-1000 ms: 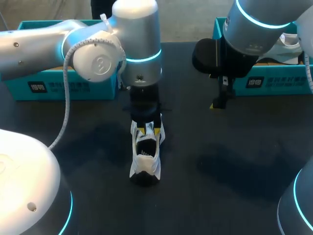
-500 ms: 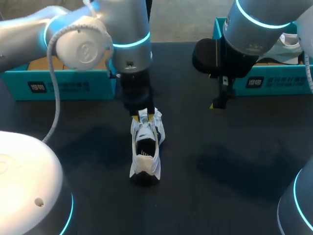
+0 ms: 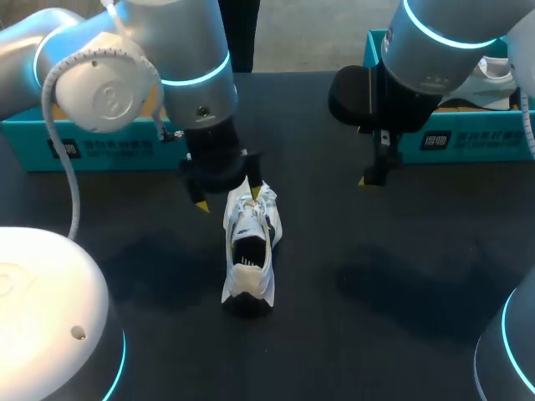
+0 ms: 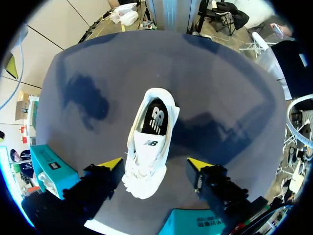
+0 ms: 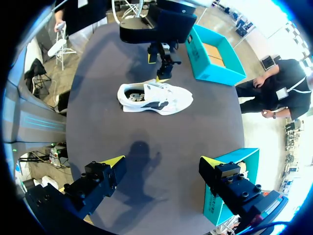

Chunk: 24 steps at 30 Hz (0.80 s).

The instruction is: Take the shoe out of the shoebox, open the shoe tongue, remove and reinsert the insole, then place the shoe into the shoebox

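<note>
A white sneaker (image 3: 249, 251) stands upright on the dark table, toe toward the far side. Its black insole (image 4: 156, 117) shows in the shoe's mouth. My left gripper (image 3: 227, 199) hangs open just above the toe end. In the left wrist view the laced forefoot (image 4: 142, 169) lies between the yellow fingertips (image 4: 110, 164) without touching them. My right gripper (image 5: 162, 161) is open and empty, above bare table to the right of the shoe (image 5: 155, 99), by the right teal shoebox (image 3: 468, 138). The left teal shoebox (image 3: 100, 146) stands behind my left arm.
The right shoebox holds another white shoe (image 3: 493, 71). The left shoebox (image 5: 215, 58) is open, with its brown cardboard floor showing. Dark table surface (image 3: 376, 276) stretches around the sneaker on all sides.
My left gripper has lifted off the shoe's forefoot, shifted a little left, and opened wide, letting go of it. The shoe and my right arm have stayed put.
</note>
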{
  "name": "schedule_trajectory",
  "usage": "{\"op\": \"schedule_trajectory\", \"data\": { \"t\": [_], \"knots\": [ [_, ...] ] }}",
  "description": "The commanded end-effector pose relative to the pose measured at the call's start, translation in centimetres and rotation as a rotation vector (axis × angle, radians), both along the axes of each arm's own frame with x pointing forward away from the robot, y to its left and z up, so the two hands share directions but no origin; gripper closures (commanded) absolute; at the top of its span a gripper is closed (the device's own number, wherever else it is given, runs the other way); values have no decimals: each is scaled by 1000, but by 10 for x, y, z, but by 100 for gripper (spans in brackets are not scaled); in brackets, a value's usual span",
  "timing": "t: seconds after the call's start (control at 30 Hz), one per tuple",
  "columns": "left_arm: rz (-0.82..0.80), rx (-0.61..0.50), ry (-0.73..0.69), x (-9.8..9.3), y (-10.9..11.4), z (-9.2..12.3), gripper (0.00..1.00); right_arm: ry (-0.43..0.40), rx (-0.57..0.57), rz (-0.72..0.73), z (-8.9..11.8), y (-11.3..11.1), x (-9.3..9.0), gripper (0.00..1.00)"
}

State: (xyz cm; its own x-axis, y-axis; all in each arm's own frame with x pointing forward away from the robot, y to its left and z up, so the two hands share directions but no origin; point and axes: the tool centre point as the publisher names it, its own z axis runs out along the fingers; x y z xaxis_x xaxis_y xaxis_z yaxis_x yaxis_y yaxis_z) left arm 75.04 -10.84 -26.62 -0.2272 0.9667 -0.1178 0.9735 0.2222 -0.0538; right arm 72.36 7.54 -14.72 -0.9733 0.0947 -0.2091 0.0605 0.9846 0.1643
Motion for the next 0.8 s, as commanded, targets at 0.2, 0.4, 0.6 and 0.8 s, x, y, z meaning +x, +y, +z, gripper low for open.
{"op": "schedule_trajectory", "data": {
  "t": [0.2, 0.4, 0.6, 0.8],
  "knots": [
    [-1, -7, -6, -1, 3, -1, 0, 2, -1, 0, -1, 1, 1, 0],
    [261, 1, 6, -5, -3, -1, 0, 2, -1, 0, -1, 1, 1, 0],
    [544, 6, -19, -7, -2, 6, 0, 2, -1, 0, -1, 1, 1, 0],
    [910, 17, 24, -7, 11, 2, 0, 2, -1, 0, -1, 1, 1, 0]
  ]
}}
